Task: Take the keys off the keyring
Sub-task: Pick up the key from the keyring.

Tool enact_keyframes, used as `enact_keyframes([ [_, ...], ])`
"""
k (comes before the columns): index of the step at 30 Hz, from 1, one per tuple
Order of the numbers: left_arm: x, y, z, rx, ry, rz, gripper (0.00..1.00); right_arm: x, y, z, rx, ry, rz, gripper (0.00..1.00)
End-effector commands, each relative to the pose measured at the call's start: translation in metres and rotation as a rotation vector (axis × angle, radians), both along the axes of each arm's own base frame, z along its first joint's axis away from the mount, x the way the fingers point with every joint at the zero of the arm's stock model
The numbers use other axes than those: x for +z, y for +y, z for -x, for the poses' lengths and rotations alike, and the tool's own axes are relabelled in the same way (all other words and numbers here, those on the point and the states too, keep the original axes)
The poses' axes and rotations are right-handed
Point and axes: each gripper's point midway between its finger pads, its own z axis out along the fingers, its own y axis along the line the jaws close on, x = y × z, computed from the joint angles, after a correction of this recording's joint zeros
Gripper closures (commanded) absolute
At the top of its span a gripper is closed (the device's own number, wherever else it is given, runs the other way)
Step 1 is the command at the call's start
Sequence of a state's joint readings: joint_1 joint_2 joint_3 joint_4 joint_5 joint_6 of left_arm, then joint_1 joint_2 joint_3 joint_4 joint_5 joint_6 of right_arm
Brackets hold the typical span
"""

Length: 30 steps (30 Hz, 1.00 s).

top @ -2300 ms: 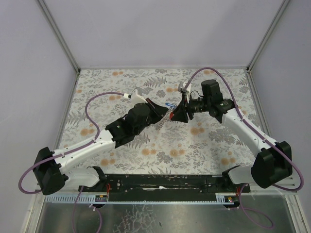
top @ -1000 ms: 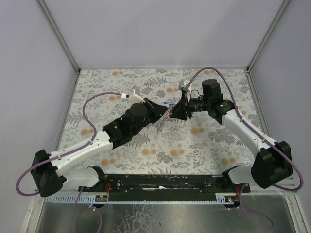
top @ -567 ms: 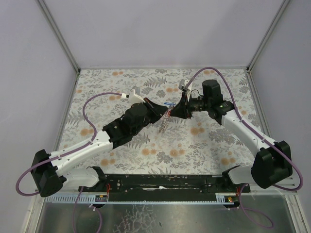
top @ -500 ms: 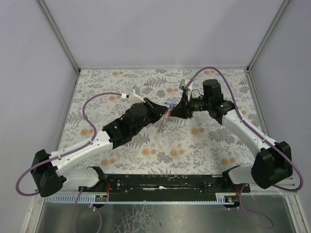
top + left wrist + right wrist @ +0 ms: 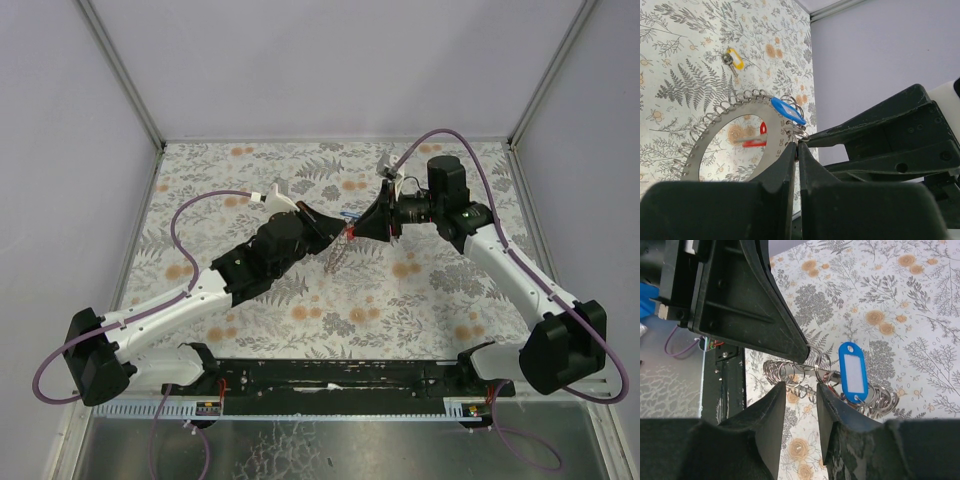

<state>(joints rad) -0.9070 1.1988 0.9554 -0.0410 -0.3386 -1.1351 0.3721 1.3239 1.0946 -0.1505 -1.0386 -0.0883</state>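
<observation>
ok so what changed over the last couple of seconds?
The right arm rose slightly, and its wrist shifted with it. The right fingers now stand apart at the small loops by the blue tag, holding nothing that I can see. Unchanged: the left fingers stay shut on the keyring, held up in about the same spot.

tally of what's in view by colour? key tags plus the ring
blue key tag: 1
red key tag: 1
yellow key tag: 1
grey keyring: 1
Total: 4
</observation>
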Motion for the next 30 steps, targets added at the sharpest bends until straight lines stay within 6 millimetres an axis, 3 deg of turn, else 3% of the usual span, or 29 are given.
enact_keyframes([
  [1, 0.032, -0.001, -0.001, -0.006, -0.055, 0.11, 1.0, 0.025, 0.007, -0.001, 0.022, -0.006, -0.08, 0.61],
  [15, 0.03, 0.006, -0.004, -0.011, -0.044, 0.137, 1.0, 0.024, -0.004, -0.008, -0.032, 0.033, -0.061, 0.57],
  [20, 0.031, 0.01, -0.005, -0.006, -0.046, 0.144, 1.0, 0.025, -0.006, 0.0, 0.0, 0.03, -0.054, 0.57],
  [23, 0.032, 0.011, -0.006, -0.007, -0.046, 0.146, 1.0, 0.024, -0.01, 0.002, 0.008, -0.022, -0.023, 0.52],
  [26, 0.031, 0.011, -0.007, -0.014, -0.043, 0.147, 1.0, 0.016, -0.019, -0.014, -0.052, -0.135, 0.071, 0.47],
  [30, 0.031, 0.01, -0.007, -0.02, -0.04, 0.145, 1.0, 0.029, -0.022, -0.022, -0.066, -0.218, 0.088, 0.48],
])
